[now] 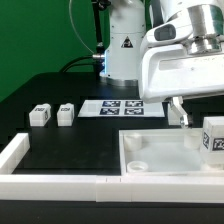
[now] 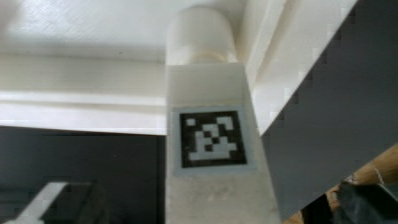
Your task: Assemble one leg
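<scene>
1. Now, you find your jaws hanging over the white panel (image 1: 160, 152); they stand open and grip nothing.
2. You see the leg (image 1: 214, 135) right at them, its tag showing.
3. A second leg (image 1: 40, 116) and a third leg (image 1: 65, 114) sit on the tabletop (image 1: 70, 142), well away from the jaws.

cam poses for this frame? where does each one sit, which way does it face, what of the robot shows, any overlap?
Exterior view: off the arm, low at the near edge of the table, facing across it toward the arm base; shows the base and the hand above the panel.
Wrist view: on the wrist, close on a tagged leg with the panel behind; both fingers show at the bottom corners.
Shared: the panel, and likely that leg, at the exterior view's right edge.
</scene>
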`<state>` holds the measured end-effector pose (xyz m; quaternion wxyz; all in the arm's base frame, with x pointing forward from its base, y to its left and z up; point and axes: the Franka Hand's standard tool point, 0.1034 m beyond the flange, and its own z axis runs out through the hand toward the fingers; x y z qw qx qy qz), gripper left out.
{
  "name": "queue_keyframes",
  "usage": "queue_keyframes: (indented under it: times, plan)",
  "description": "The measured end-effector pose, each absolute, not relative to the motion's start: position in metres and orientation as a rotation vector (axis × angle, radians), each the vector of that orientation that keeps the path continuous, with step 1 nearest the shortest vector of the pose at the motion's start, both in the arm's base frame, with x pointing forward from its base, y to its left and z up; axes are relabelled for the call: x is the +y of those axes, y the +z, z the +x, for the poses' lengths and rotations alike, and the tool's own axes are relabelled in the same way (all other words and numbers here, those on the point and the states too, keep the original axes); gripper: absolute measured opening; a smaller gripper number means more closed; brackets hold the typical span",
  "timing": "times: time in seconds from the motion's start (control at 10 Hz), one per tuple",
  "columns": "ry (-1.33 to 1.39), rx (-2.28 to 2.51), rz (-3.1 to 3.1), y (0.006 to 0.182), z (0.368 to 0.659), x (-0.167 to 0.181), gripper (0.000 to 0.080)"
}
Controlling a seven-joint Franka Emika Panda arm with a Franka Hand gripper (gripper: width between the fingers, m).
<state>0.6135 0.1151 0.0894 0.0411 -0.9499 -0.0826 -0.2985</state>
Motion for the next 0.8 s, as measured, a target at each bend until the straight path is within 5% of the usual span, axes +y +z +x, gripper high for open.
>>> queue_keyframes:
  times: [0.5,0.8]
  plan:
    - [-0.667,-0.205,-2.948,0.091,0.623,0.115,0.0649]
    - [-0.147,-0.217,-2.980,0.085,0.625,0.110,0.0649]
